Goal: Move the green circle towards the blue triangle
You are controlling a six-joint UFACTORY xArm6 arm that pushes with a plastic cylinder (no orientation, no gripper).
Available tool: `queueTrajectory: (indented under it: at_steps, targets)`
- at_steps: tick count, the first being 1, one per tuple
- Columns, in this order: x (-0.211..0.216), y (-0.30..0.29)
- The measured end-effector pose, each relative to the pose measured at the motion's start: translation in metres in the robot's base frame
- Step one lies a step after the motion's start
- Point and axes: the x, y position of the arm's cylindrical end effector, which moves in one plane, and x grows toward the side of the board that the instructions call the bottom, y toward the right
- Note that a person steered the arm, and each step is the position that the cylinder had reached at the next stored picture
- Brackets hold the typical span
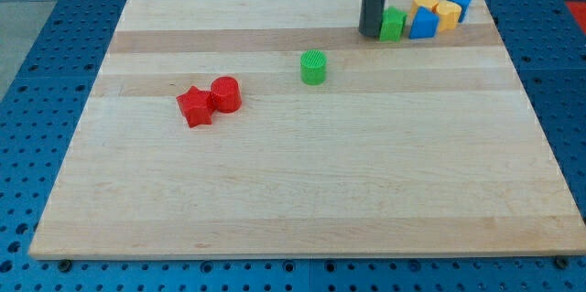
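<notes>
The green circle [313, 67] stands alone on the wooden board, above the middle. The blue triangle [422, 24] sits near the view's top right, close to a green block [394, 25] on its left. My tip [370, 34] is at the board's top edge, right beside the left side of that green block and up and to the right of the green circle, well apart from it.
A yellow block [426, 2], a yellow cylinder [447, 15] and a blue block [459, 3] cluster by the blue triangle at the top right. A red star [194, 106] and a red cylinder [225, 94] touch at the left. The board [302, 191] lies on a blue perforated table.
</notes>
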Motion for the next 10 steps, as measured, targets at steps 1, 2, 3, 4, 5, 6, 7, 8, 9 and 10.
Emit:
queueTrajectory:
  at_steps: [1, 2, 3, 4, 5, 6, 7, 8, 9, 10]
  targets:
    - [-0.009, 0.014]
    - [-0.012, 0.020]
    - [-0.011, 0.006]
    - [-0.004, -0.037]
    - [0.006, -0.085]
    - [0.021, -0.130]
    - [0.048, -0.158]
    - [0.068, -0.158]
    - [0.076, -0.147]
    - [0.082, -0.126]
